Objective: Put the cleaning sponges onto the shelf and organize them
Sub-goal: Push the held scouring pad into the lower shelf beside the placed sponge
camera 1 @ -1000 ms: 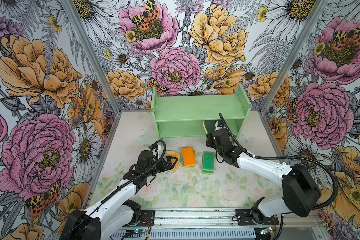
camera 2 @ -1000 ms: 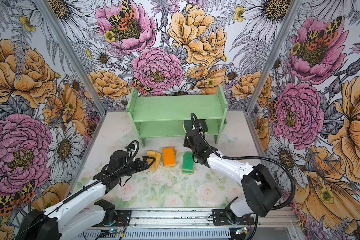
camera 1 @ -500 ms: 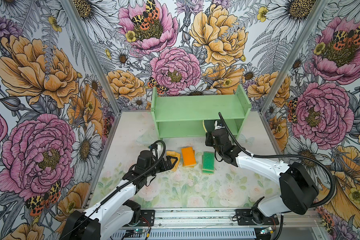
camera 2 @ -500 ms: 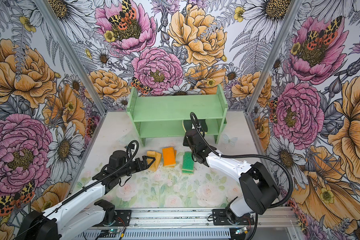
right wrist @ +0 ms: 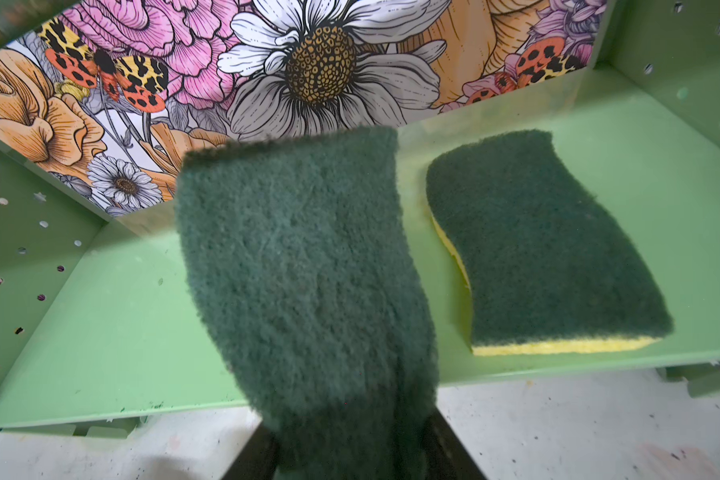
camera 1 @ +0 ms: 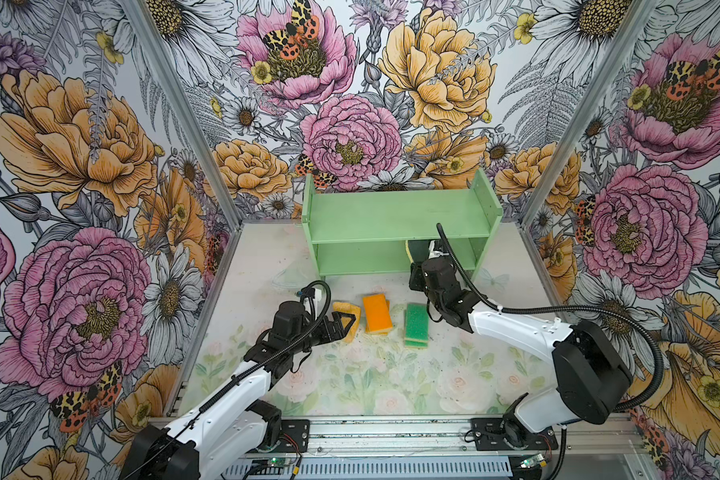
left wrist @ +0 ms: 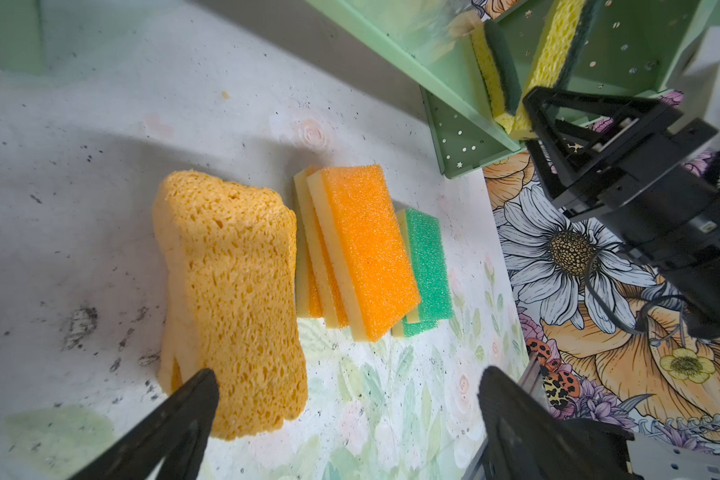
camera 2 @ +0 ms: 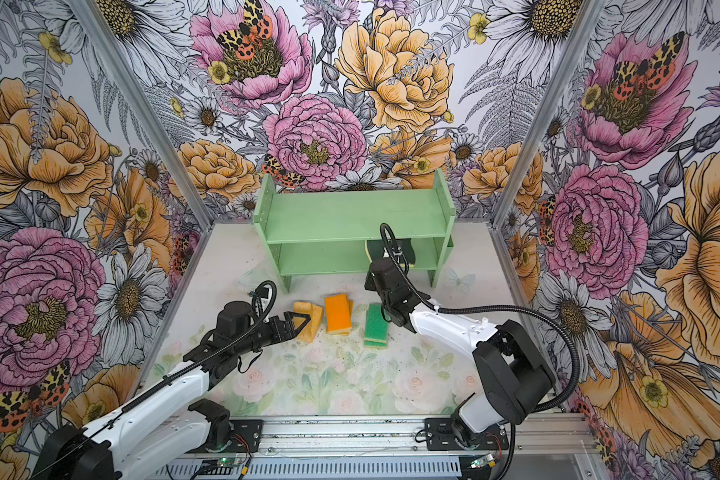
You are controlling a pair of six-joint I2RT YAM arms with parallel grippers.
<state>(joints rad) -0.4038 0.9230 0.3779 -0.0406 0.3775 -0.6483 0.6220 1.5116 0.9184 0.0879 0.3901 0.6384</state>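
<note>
Since matching ones belong together, my right gripper [right wrist: 350, 451] pinches a dark-green sponge [right wrist: 304, 270] over the shelf [right wrist: 121, 332]'s lower tier, beside its shelved twin [right wrist: 545, 249]. My left gripper [left wrist: 348, 376] is spread wide at the yellow sponge [left wrist: 233, 291] in front of the shelf.

A dark green sponge [right wrist: 304, 270] fills the middle of the view, its scouring face toward the camera and its near end pinched between two black jaws at the picture's lower edge. It reaches out over a pale green shelf [right wrist: 142, 332] board; whether it touches the board cannot be told. Beside it, with a strip of bare board between them, a second sponge [right wrist: 541, 249] lies flat on the same board, dark green side up (a band of yellow foam shows along its near edge). Both have wavy outlines. Green side panels [right wrist: 26, 257] dotted with small holes stand at either end. Behind the shelf is flowered wallpaper [right wrist: 321, 62]; in front lies a pale, speckled surface [right wrist: 578, 432].
</note>
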